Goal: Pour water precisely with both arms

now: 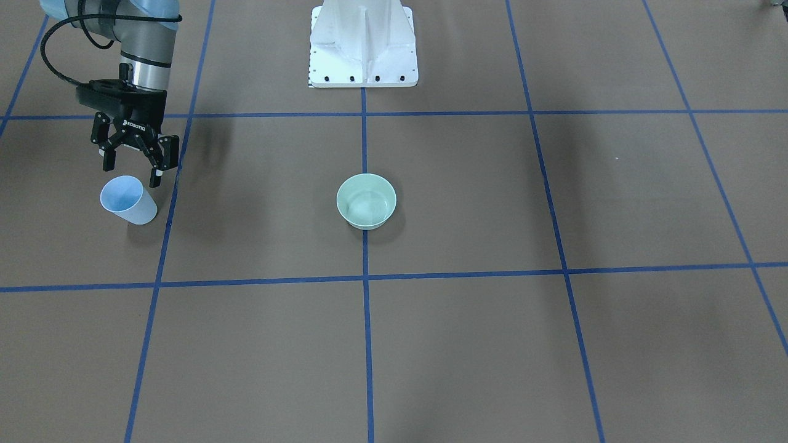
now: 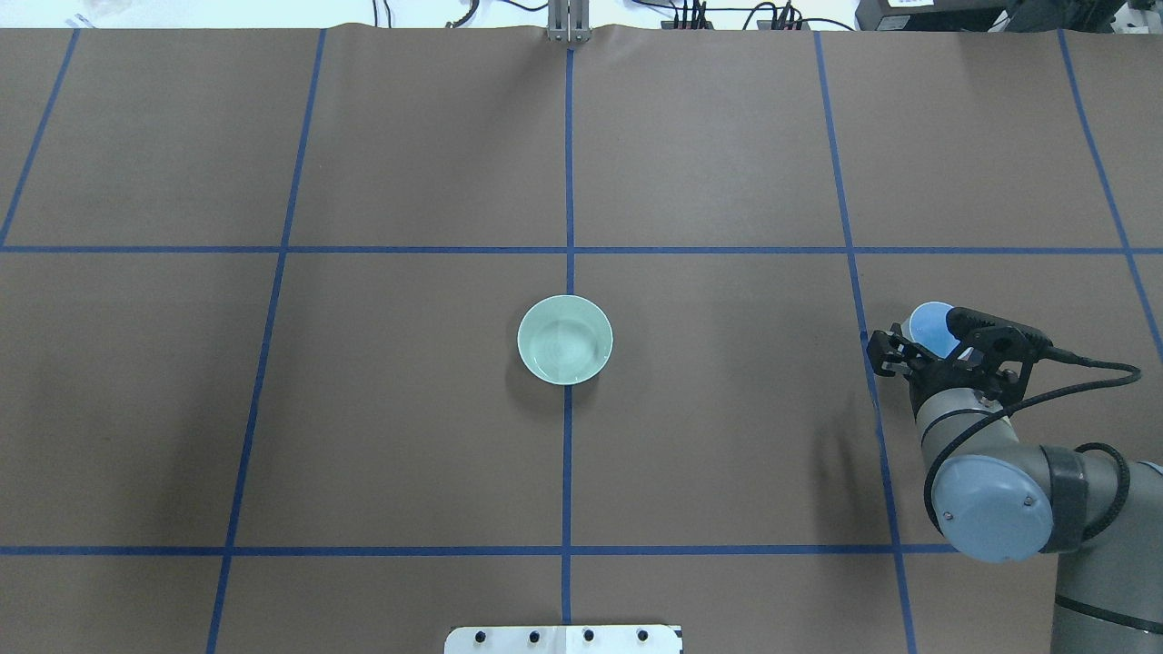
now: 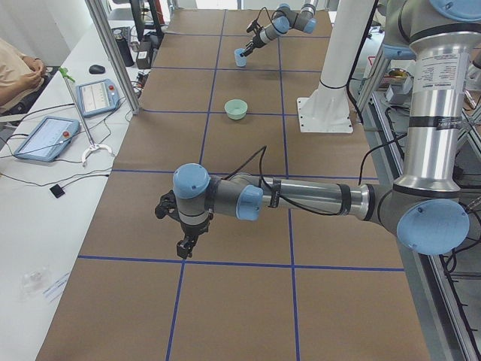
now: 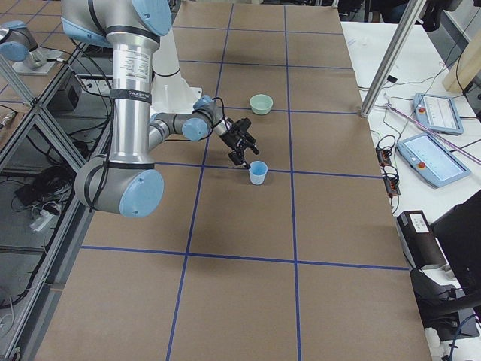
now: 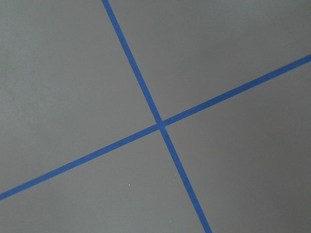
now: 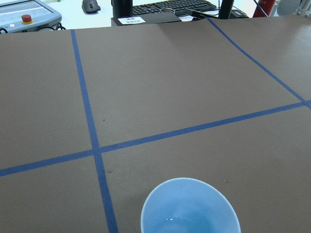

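From overhead, the right end effector [image 1: 132,173] hides the cup [image 2: 928,323] — partly.

The brown table [image 5: 68,68] fills the view, matte and plain. Two blue tape lines [image 5: 160,124] cross on it near the centre, both running diagonally.

The table [image 2: 409,136] in front of me is covered in brown paper, squared off with blue tape [image 2: 568,454]. A white pedestal [image 1: 363,43] stands bolted on my side. On the white bench [image 3: 45,226] alongside lie a tablet [image 3: 101,96], a keyboard [image 6: 165,7] and a mouse [image 6: 90,6].
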`<state>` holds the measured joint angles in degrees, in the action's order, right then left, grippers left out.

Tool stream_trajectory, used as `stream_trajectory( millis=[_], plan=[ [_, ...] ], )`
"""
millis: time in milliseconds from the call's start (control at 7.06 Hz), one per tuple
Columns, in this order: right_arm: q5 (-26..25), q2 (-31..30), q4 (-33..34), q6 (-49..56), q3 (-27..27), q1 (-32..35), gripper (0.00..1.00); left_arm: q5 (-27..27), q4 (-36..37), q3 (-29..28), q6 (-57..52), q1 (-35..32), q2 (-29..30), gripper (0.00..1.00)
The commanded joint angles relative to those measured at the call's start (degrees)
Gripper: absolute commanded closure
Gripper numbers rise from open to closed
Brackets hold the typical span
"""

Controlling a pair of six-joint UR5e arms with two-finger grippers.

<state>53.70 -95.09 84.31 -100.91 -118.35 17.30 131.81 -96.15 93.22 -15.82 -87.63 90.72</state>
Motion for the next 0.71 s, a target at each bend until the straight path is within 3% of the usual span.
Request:
stream_trajectory(
  millis=[0, 567],
  plan=[
    [-3.50, 0.43, 0.16, -3.93, 3.03, -1.91, 0.00, 0.03, 0.00, 0.03, -0.09, 0.00, -0.10, 0.00],
    [-6.49, 1.57, 0.16, -6.92, 7.78, -2.19, 0.00, 0.03, 0.00, -0.05, -0.09, 0.00, -0.10, 0.00]
  ],
)
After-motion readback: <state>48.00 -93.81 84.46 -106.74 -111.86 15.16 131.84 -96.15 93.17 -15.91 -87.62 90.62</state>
